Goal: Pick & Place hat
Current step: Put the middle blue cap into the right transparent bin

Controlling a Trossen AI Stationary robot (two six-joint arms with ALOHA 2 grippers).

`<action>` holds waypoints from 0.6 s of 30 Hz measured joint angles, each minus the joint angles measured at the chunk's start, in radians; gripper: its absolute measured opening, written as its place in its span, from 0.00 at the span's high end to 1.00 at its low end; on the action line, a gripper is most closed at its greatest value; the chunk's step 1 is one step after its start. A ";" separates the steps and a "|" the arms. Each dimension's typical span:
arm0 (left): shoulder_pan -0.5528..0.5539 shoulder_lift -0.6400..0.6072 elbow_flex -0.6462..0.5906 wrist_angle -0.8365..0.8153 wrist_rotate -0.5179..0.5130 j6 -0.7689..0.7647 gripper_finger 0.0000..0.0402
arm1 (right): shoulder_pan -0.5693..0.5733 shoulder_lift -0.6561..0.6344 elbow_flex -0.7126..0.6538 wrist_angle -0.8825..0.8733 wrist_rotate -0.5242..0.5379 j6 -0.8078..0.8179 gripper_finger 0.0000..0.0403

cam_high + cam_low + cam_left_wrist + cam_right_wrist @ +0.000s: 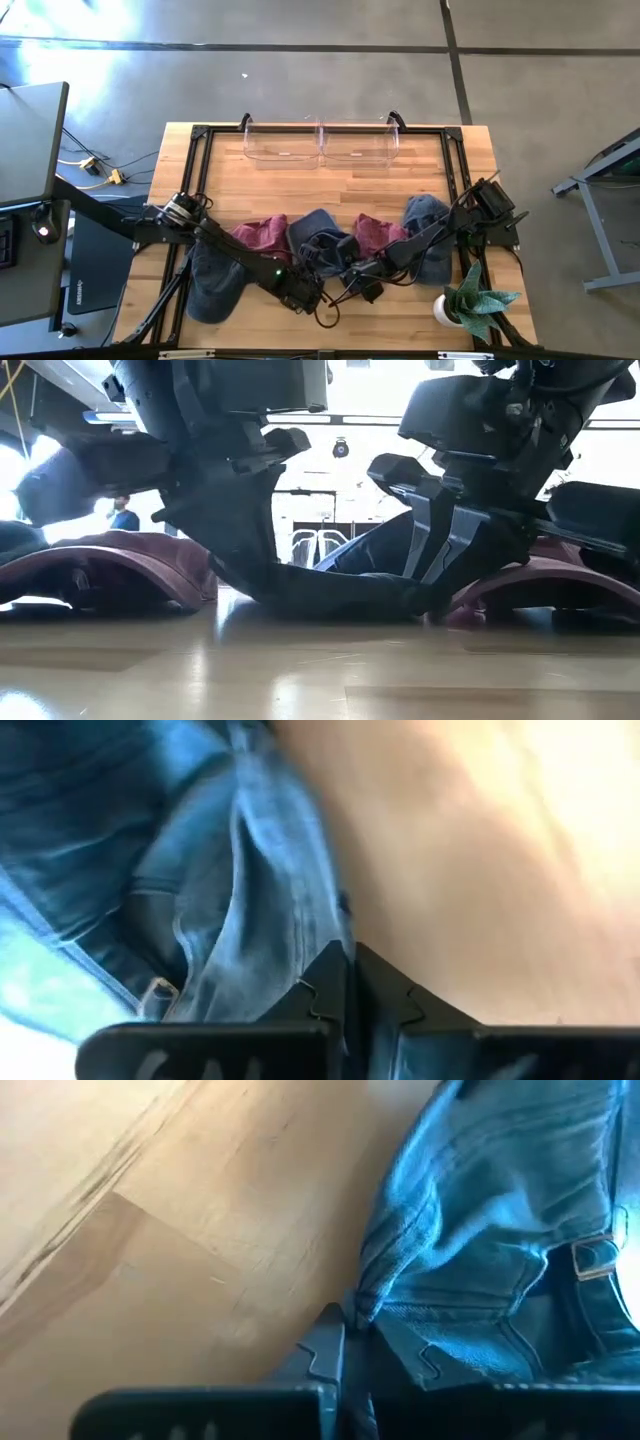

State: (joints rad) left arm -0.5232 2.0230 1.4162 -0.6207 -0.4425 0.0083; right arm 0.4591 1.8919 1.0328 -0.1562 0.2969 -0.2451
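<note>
Blue denim cap, crumpled, at 6 o'clock on surface, between two maroon caps; edges pinched both sides.

Hats in a row across the table — two bins behind, plant at front right

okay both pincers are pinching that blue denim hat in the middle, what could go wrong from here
The left pincer and right pincer each grip only a thin fold at the edge of the denim hat, so the fabric may slip out when lifted. The maroon hats lie against it on both sides and could get dragged along.
</note>
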 joint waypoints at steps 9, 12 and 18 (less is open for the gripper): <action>0.030 0.000 -0.003 0.015 0.015 0.030 0.98 | -0.001 0.000 0.000 0.011 -0.095 -0.003 0.96; 0.051 0.000 0.006 -0.012 0.046 0.039 0.94 | 0.000 0.000 0.000 0.008 -0.033 -0.002 0.96; 0.059 -0.001 0.061 -0.118 0.094 0.016 0.70 | -0.001 -0.015 -0.001 0.008 0.066 0.002 0.95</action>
State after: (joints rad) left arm -0.4644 2.0220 1.4773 -0.7391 -0.3484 0.0242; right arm 0.4583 1.8773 1.0316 -0.1483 0.3627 -0.2429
